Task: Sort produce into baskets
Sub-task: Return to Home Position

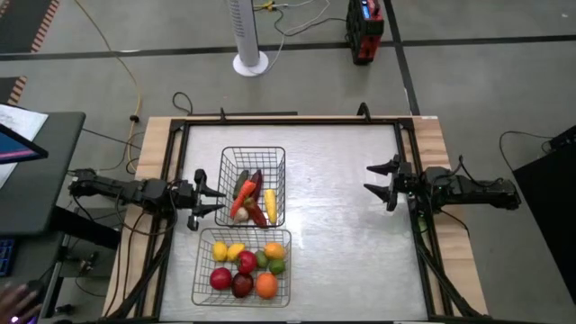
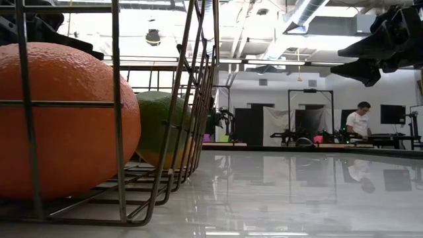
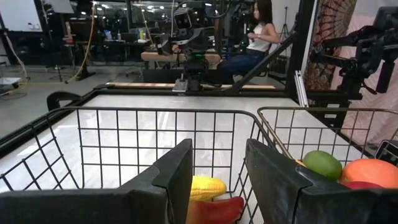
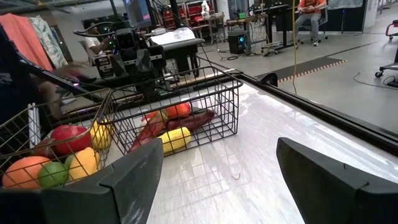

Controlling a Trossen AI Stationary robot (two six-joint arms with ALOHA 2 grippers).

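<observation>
We see baskets [image 1: 222,180] of thin bare metal wire, silver-grey with a slight shine. Tabletop [image 2: 297,192] is smooth and glossy, mirror-like. Table border [image 1: 153,144] looks like raw wood; frame [image 1: 288,123] is black and looks like metal. Orange [image 2: 66,119] has dimpled skin and a low sheen. Left gripper [image 3: 219,162] reads to us as matt dark plastic.

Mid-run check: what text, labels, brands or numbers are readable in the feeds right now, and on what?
No text is legible in any view.
Red device on the floor: any marking too small to read.
Paper sheet left of the table: blurred, unreadable.
Wire baskets and produce: no labels visible.
</observation>
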